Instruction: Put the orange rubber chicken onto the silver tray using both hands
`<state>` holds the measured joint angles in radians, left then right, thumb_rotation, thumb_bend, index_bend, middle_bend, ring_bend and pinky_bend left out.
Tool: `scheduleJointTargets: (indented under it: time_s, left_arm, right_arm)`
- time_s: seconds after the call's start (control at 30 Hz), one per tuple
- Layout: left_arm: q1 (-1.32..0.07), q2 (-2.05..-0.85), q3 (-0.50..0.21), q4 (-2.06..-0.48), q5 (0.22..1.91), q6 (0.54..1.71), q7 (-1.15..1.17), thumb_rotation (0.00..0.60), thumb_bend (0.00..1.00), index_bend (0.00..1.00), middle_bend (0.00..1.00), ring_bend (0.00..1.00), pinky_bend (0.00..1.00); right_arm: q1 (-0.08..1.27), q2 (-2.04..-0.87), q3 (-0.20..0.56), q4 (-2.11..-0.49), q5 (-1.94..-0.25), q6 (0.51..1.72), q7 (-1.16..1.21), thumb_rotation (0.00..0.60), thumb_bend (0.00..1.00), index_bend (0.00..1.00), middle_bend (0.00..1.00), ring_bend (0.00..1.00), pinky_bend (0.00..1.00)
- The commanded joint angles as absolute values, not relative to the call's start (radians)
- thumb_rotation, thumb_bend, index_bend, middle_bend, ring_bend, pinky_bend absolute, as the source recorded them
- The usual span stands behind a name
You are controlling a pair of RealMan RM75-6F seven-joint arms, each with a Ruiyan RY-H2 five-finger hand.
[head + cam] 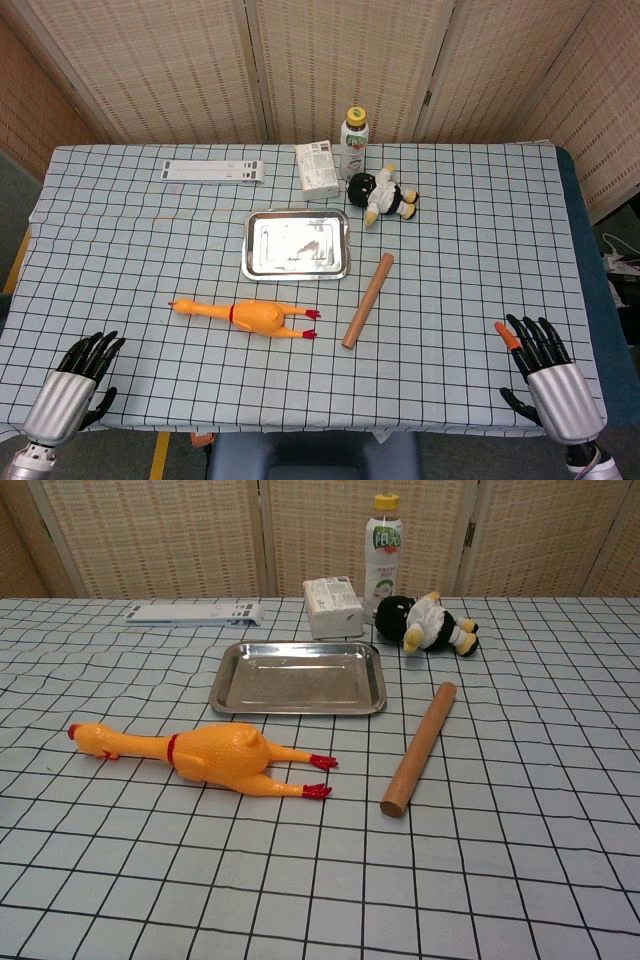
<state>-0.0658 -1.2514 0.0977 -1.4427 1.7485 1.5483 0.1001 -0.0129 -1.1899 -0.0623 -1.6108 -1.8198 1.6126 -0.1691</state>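
Observation:
The orange rubber chicken (pixel 250 316) (pixel 205 754) lies flat on the checked cloth, head to the left and red feet to the right. Just behind it the silver tray (pixel 296 244) (pixel 298 678) sits with nothing on it. My left hand (pixel 82 368) hovers over the near left corner of the table, fingers spread, holding nothing. At the near right my right hand (pixel 540 355) is held the same way, fingers apart and nothing in it. Both hands are far from the chicken and show only in the head view.
A wooden rolling pin (pixel 368 300) (pixel 419 748) lies right of the chicken. Behind the tray stand a white box (pixel 317 168) (pixel 332 606), a bottle (pixel 355 140) (pixel 384 552) and a black-and-white plush toy (pixel 383 197) (pixel 428 625). A white flat strip (pixel 213 171) (pixel 195 613) lies at the back left.

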Motion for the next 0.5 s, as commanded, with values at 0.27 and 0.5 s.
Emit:
scheduleJointTargets:
  time_s: [0.27,0.5]
  left_arm:
    - [-0.174,-1.266,0.069,-1.489,1.735,1.384,0.132,0.600,0.42,0.00,0.03,0.02,0.13]
    - [-0.336,-1.305,-0.031,-1.507,1.624,1.150,0.215,0.600,0.42,0.00,0.02,0.02,0.14]
  right_arm:
    - [0.024,-1.214,-0.030,-1.625,-1.743,1.528,-0.192,0.600,0.12,0.00,0.00,0.00,0.00]
    - [0.086,-1.251,0.014,-1.627,-1.643,1.406,-0.240,0.600,0.12,0.00,0.00,0.00,0.00]
